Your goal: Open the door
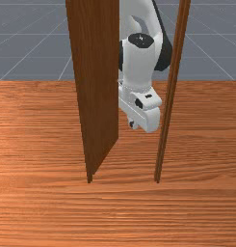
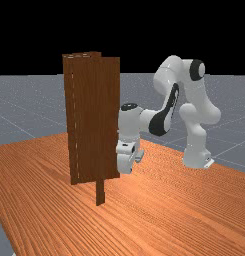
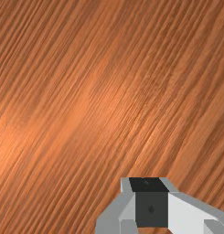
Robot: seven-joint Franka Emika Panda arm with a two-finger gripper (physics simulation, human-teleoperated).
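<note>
The door (image 1: 98,96) stands nearest in the front view, swung open. Our gripper (image 1: 133,125) hangs farther back, between door and post (image 1: 160,161); open or closed, we can't tell.

My arm (image 2: 129,124) white, black at joints; door (image 1: 100,87) dark brown, faint grain; table (image 1: 124,217) orange-brown, darker streaks.

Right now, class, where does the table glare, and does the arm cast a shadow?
Far view: bright sheen on the table right of the door, no visible shadow from the arm; wrist view: soft glow on the table; front view: fairly even light on the table.
</note>
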